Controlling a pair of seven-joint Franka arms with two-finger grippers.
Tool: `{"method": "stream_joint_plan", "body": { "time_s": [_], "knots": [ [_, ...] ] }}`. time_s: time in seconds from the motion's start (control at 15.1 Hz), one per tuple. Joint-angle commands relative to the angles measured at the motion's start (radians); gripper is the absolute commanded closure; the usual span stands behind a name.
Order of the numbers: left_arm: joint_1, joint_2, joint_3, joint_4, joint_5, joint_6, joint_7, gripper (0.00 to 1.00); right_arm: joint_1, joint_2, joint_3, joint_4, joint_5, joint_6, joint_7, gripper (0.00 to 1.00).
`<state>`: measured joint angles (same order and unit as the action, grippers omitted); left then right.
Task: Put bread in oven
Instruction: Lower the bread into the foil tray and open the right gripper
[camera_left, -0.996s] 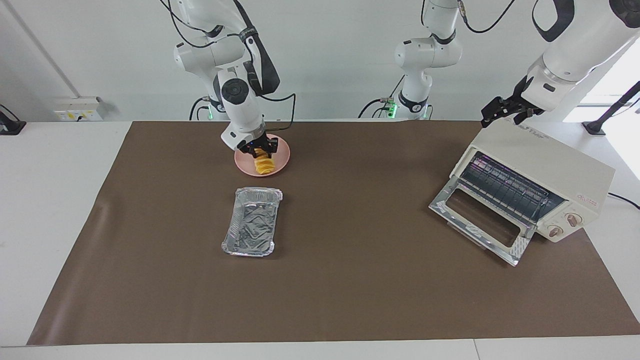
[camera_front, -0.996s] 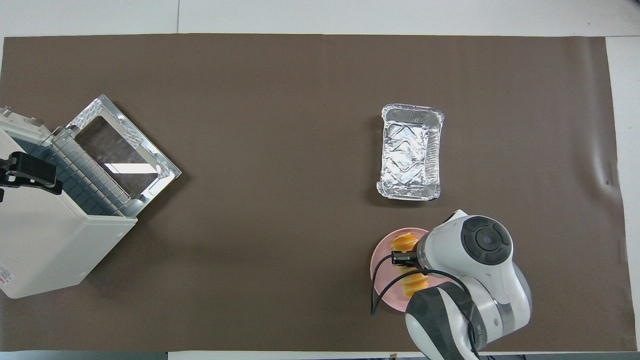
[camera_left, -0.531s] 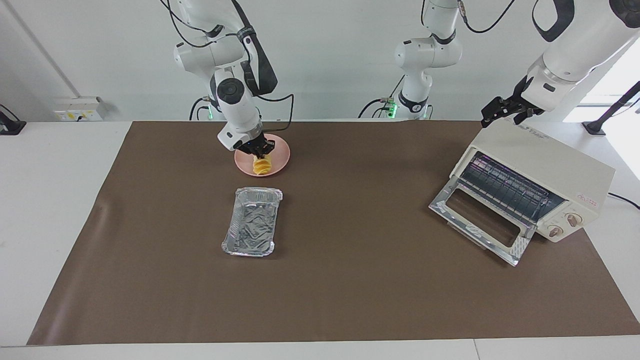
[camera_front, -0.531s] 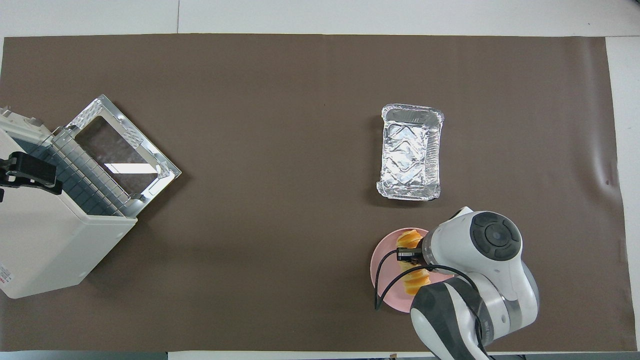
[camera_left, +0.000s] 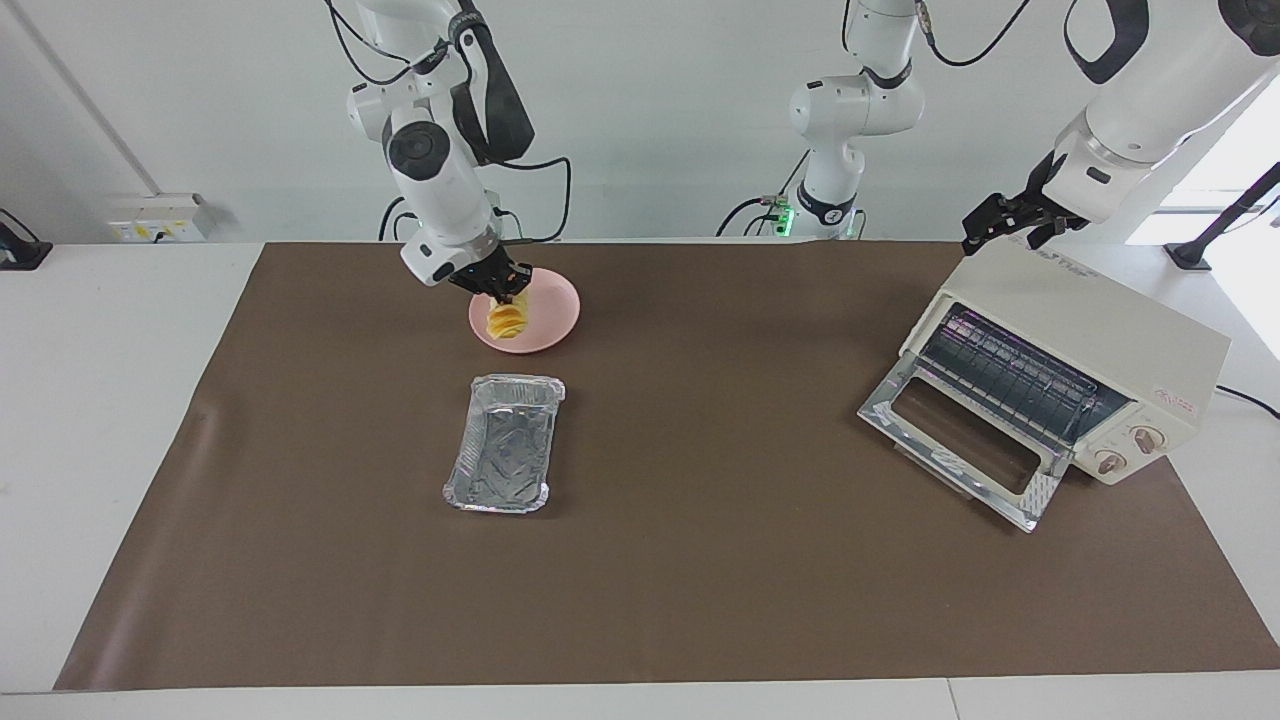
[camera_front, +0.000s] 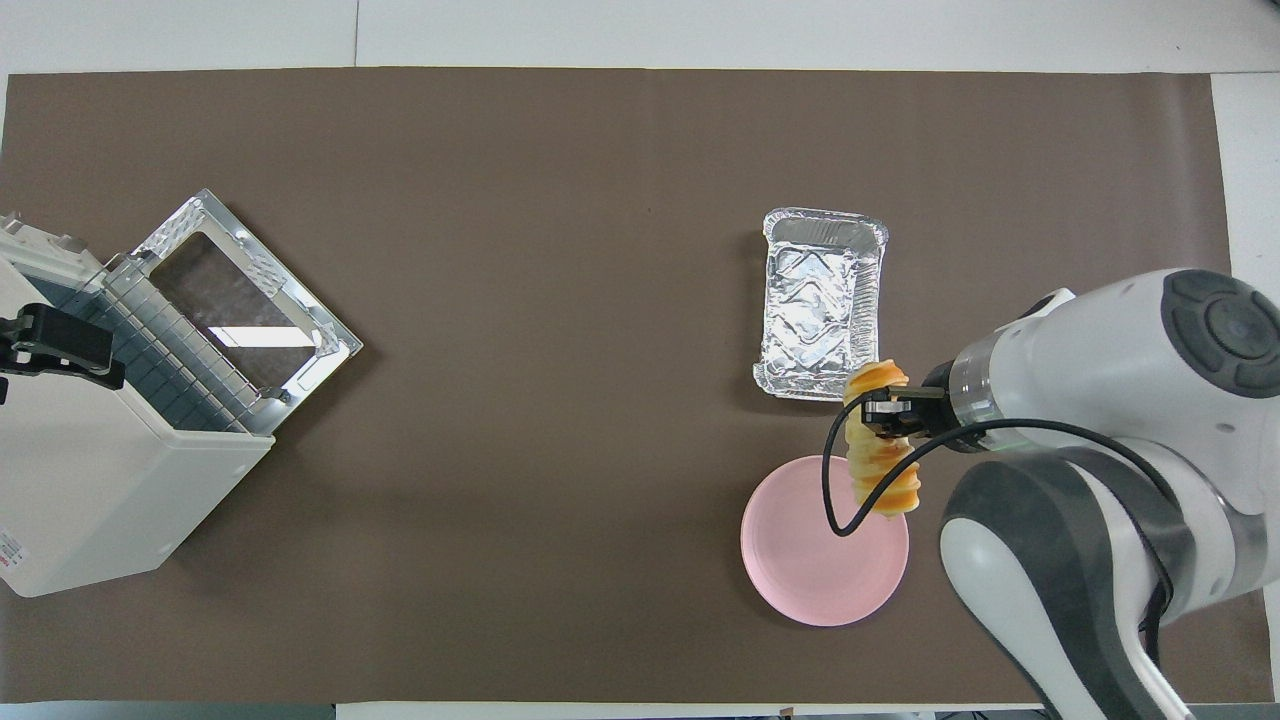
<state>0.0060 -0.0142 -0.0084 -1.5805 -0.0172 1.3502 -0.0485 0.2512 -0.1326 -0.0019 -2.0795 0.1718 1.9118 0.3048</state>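
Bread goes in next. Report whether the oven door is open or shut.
Open. The toaster oven has its glass door dropped flat, wire rack exposed.

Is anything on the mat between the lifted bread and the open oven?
Nothing visible: the right gripper holds the bread over the pink plate; bare mat runs to the oven, door down.

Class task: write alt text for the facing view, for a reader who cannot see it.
The right end effector, shut on the bread, holds it over the pink plate. A foil tray lies farther from the robots; the left end effector waits over the open oven.
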Motion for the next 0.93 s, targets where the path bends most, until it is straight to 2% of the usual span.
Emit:
{"method": "stream_joint_plan", "body": {
  "time_s": [0.0, 0.13, 0.27, 0.46, 0.8, 0.86],
  "knots": [
    [-0.006, -0.021, 0.005, -0.024, 0.002, 0.015, -0.01, 0.0, -0.003, 0.193, 0.005, 0.18, 0.006, 0.059, -0.023, 1.0],
    [-0.006, -0.021, 0.005, -0.024, 0.002, 0.015, -0.01, 0.0, 0.006, 0.305, 0.006, 0.281, 0.006, 0.123, -0.023, 1.0],
    [-0.006, -0.021, 0.005, -0.024, 0.002, 0.015, -0.01, 0.0, 0.006, 0.391, 0.008, 0.338, 0.008, 0.188, -0.024, 1.0],
    [-0.006, -0.021, 0.005, -0.024, 0.002, 0.015, -0.01, 0.0, 0.008, 0.456, 0.01, 0.283, 0.021, 0.306, -0.018, 1.0],
    [-0.006, -0.021, 0.005, -0.024, 0.002, 0.015, -0.01, 0.0, 0.008, 0.476, 0.011, 0.184, 0.022, 0.391, -0.024, 1.0],
    [-0.006, -0.021, 0.005, -0.024, 0.002, 0.015, -0.01, 0.0, 0.008, 0.478, 0.011, 0.186, 0.021, 0.386, -0.026, 0.77]
  ]
}}
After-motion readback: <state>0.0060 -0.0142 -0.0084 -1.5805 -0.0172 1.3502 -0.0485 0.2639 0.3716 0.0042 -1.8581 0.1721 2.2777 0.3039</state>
